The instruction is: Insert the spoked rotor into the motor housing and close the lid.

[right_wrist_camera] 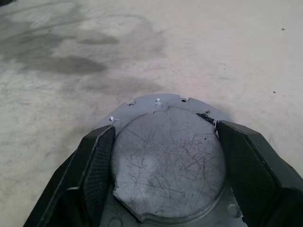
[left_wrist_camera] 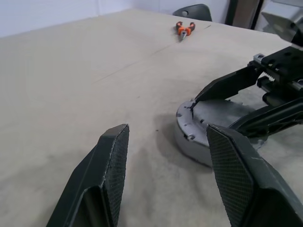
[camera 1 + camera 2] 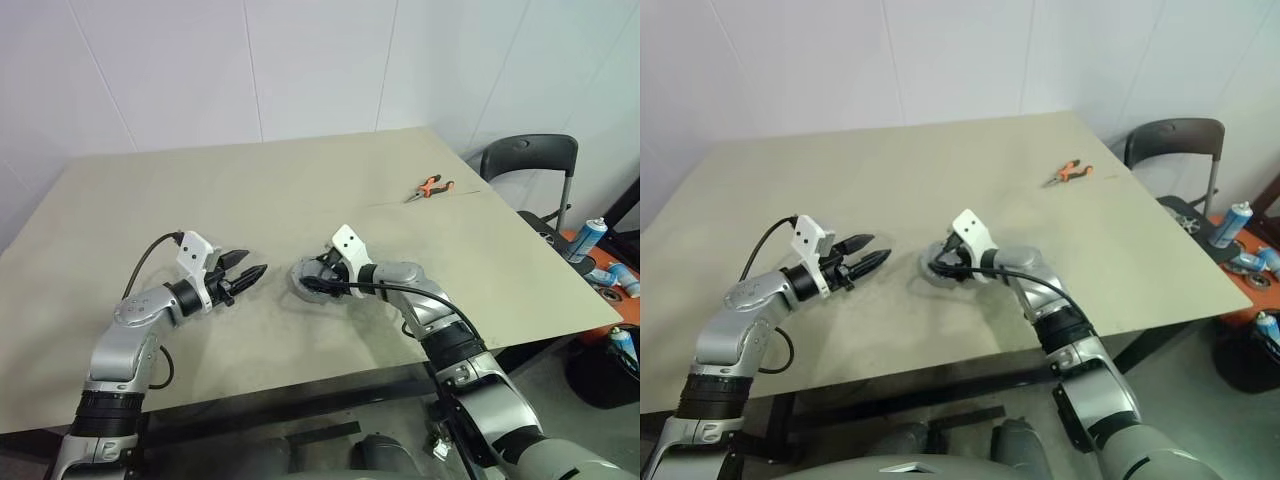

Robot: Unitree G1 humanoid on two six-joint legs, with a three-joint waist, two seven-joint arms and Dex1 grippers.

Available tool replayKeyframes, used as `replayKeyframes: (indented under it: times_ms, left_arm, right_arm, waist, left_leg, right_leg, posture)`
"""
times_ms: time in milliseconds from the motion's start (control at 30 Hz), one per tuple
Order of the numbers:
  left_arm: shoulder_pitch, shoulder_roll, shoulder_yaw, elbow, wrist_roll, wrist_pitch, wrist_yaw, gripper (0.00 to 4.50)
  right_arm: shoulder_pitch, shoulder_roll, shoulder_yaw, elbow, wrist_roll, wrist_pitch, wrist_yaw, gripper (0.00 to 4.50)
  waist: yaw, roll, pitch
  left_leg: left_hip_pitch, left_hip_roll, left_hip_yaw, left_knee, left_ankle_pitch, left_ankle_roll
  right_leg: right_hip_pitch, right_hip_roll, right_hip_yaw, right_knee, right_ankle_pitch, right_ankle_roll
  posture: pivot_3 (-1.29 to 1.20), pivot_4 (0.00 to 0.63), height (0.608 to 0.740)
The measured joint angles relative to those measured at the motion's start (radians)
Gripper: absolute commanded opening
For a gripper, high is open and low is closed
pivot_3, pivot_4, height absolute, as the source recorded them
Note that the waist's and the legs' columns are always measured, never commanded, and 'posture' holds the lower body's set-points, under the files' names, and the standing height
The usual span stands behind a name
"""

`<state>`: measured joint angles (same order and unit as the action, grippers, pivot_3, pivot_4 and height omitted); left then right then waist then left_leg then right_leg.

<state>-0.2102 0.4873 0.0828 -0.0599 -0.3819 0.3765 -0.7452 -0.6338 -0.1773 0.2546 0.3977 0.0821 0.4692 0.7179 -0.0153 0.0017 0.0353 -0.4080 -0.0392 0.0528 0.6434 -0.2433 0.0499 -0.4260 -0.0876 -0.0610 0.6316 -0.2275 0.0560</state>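
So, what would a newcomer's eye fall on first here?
First, the right gripper, its black fingers straddling a scratched grey round metal unit near the middle of the table. Next, the left gripper, open and empty, pointing at that unit from beside it. Last, the orange-handled pliers lying alone toward the table's far right.

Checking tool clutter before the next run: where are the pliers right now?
In the left eye view the orange-handled pliers lie on the table, far right, near the back edge by the black chair, well beyond the right gripper.
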Motion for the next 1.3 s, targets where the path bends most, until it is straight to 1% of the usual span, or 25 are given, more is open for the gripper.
replayKeyframes:
  times_ms: [267,433,633,733,767,800,833,867,900,933,967,1000,1033,1067,1100,1133,1167,1200,1233,1300]
  left_arm:
    - [0.001,0.0,0.0,0.0,0.0,0.0,0.001,2.75]
    - [0.006,-0.002,0.0,0.0,0.0,0.0,0.005,2.75]
    - [0.016,-0.013,0.0,-0.004,0.0,0.0,0.012,2.75]
    - [0.021,-0.019,0.0,-0.007,0.0,0.0,0.018,2.75]
    - [0.021,-0.02,0.0,-0.009,0.0,0.0,0.02,2.75]
    - [0.021,-0.02,0.0,-0.013,0.0,0.0,0.023,2.75]
    - [0.021,-0.021,0.0,-0.013,0.0,0.0,0.024,2.75]
    - [0.021,-0.024,0.0,-0.013,0.0,0.0,0.027,2.75]
    - [0.022,-0.028,-0.001,-0.014,0.0,0.0,0.028,2.75]
    - [0.022,-0.028,-0.001,-0.017,0.0,0.0,0.029,2.75]
    - [0.021,-0.03,-0.002,-0.02,0.0,0.0,0.029,2.75]
    - [0.021,-0.032,-0.003,-0.021,0.0,0.0,0.03,2.75]
    - [0.021,-0.033,-0.004,-0.021,0.001,0.0,0.03,2.75]
    - [0.019,-0.033,-0.007,-0.021,0.001,0.0,0.03,2.75]
    - [0.017,-0.032,-0.007,-0.021,0.001,0.0,0.03,2.75]
    - [0.012,-0.032,-0.009,-0.021,0.001,0.0,0.031,2.75]
    - [0.012,-0.032,-0.009,-0.021,0.001,0.0,0.031,2.75]
    - [0.012,-0.031,-0.009,-0.02,0.001,0.0,0.032,2.75]
    - [0.013,-0.031,-0.009,-0.02,0.001,0.0,0.032,2.75]
    - [0.013,-0.031,-0.009,-0.02,0.0,0.0,0.031,2.75]
  right_arm:
    - [-0.006,0.013,-0.007,0.026,0.0,-0.004,-0.014,3.22]
    - [-0.017,0.032,-0.006,0.064,-0.003,-0.017,-0.03,3.22]
    - [-0.032,0.045,0.001,0.104,-0.023,-0.027,-0.053,3.22]
    - [-0.032,0.045,0.007,0.113,-0.03,-0.041,-0.061,3.22]
    - [-0.033,0.045,0.01,0.117,-0.032,-0.043,-0.064,3.22]
    - [-0.034,0.045,0.012,0.121,-0.035,-0.045,-0.066,3.22]
    - [-0.036,0.045,0.012,0.127,-0.037,-0.047,-0.067,3.22]
    - [-0.039,0.046,0.012,0.133,-0.039,-0.047,-0.068,3.22]
    - [-0.042,0.045,0.013,0.138,-0.042,-0.048,-0.071,3.22]
    - [-0.045,0.047,0.017,0.141,-0.044,-0.049,-0.074,3.22]
    - [-0.047,0.049,0.019,0.146,-0.045,-0.053,-0.078,3.22]
    - [-0.052,0.053,0.021,0.157,-0.047,-0.055,-0.084,3.22]
    - [-0.062,0.061,0.023,0.172,-0.049,-0.055,-0.092,3.22]
    - [-0.07,0.068,0.024,0.186,-0.056,-0.054,-0.106,3.22]
    - [-0.081,0.074,0.024,0.198,-0.058,-0.052,-0.107,3.22]
    - [-0.084,0.077,0.022,0.204,-0.058,-0.049,-0.109,3.22]
    - [-0.087,0.08,0.018,0.212,-0.058,-0.049,-0.111,3.22]
    - [-0.093,0.082,0.017,0.22,-0.058,-0.049,-0.114,3.22]
    - [-0.098,0.084,0.017,0.227,-0.059,-0.048,-0.119,3.22]
    - [-0.104,0.086,0.017,0.233,-0.06,-0.048,-0.13,3.22]
  waist:
    - [0.0,0.0,-0.001]
    - [-0.002,0.0,-0.001]
    - [-0.002,0.001,-0.001]
    - [0.0,0.001,-0.001]
    - [0.002,0.0,-0.002]
    - [0.006,-0.003,-0.003]
    - [0.009,-0.01,-0.005]
    - [0.012,-0.017,-0.006]
    - [0.012,-0.016,-0.006]
    - [0.01,-0.011,-0.005]
    - [0.004,-0.005,-0.004]
    - [-0.002,0.005,-0.003]
    - [-0.006,0.013,-0.004]
    - [-0.009,0.02,-0.006]
    - [-0.006,0.02,-0.011]
    - [-0.006,0.019,-0.011]
    - [-0.002,0.007,-0.015]
    - [0.002,0.001,-0.015]
    - [0.002,0.0,-0.014]
    - [0.002,0.001,-0.013]
  left_leg:
    - [0.003,0.0,0.0,0.0,0.0,0.0]
    - [0.007,0.0,0.0,0.0,0.0,0.0]
    - [0.016,0.001,0.0,-0.002,0.0,0.0]
    - [0.013,0.001,0.002,-0.011,0.0,0.0]
    - [0.014,0.001,0.004,-0.016,0.0,0.0]
    - [0.017,0.001,0.009,-0.02,0.0,0.0]
    - [0.02,0.001,0.016,-0.022,0.0,0.0]
    - [0.031,0.003,0.024,-0.022,0.0,-0.001]
    - [0.037,0.004,0.025,-0.023,0.001,-0.003]
    - [0.035,0.006,0.02,-0.02,0.002,-0.003]
    - [0.034,0.009,0.017,-0.016,0.002,-0.004]
    - [0.034,0.015,0.014,-0.011,0.002,-0.004]
    - [0.032,0.018,0.007,-0.013,0.002,-0.005]
    - [0.029,0.02,-0.002,-0.016,0.002,-0.006]
    - [0.018,0.02,-0.004,-0.021,0.002,-0.005]
    - [0.015,0.019,-0.001,-0.022,0.002,-0.005]
    - [0.019,0.015,0.003,-0.02,0.002,-0.005]
    - [0.022,0.014,0.004,-0.018,0.002,-0.006]
    - [0.023,0.014,0.004,-0.018,0.002,-0.006]
    - [0.022,0.015,0.004,-0.022,0.002,-0.006]
  right_leg:
    - [0.001,0.0,0.0,0.0,0.0,0.0]
    - [0.003,0.0,0.0,0.0,0.002,0.0]
    - [0.016,0.001,0.0,-0.001,0.0,0.004]
    - [0.018,0.002,0.002,-0.001,-0.001,0.004]
    - [0.02,0.004,0.007,0.002,-0.001,0.003]
    - [0.019,0.007,0.017,0.015,-0.007,0.001]
    - [0.018,0.006,0.028,0.03,-0.026,0.003]
    - [0.015,0.004,0.032,0.035,-0.034,0.001]
    - [0.013,0.002,0.03,0.031,-0.034,-0.003]
    - [0.013,0.001,0.024,0.029,-0.032,-0.007]
    - [0.016,0.001,0.017,0.027,-0.031,-0.007]
    - [0.023,0.001,0.005,0.02,-0.03,-0.008]
    - [0.03,0.002,-0.004,0.009,-0.03,-0.007]
    - [0.036,0.008,-0.011,-0.007,-0.028,-0.005]
    - [0.038,0.009,-0.012,-0.01,-0.026,-0.003]
    - [0.038,0.008,-0.004,-0.001,-0.026,-0.003]
    - [0.04,0.005,0.012,0.014,-0.031,0.003]
    - [0.036,0.006,0.017,0.016,-0.037,0.011]
    - [0.031,0.005,0.016,0.015,-0.037,0.009]
    - [0.029,0.005,0.015,0.012,-0.035,0.006]
  posture:
    - [0.0,0.0,0.74]
    - [0.0,0.0,0.74]
    - [0.0,0.0,0.74]
    - [0.0,0.0,0.74]
    - [0.0,0.0,0.74]
    - [0.0,0.0,0.74]
    - [0.0,0.0,0.74]
    - [0.0,0.0,0.74]
    - [0.0,0.0,0.74]
    - [0.0,0.0,0.74]
    - [0.0,0.0,0.74]
    - [0.0,0.0,0.74]
    - [0.0,0.0,0.74]
    - [0.0,0.0,0.74]
    - [0.0,0.0,0.74]
    - [0.0,0.0,0.74]
    - [0.0,0.0,0.74]
    - [0.0,0.0,0.74]
    - [0.0,0.0,0.74]
    - [0.0,0.0,0.74]
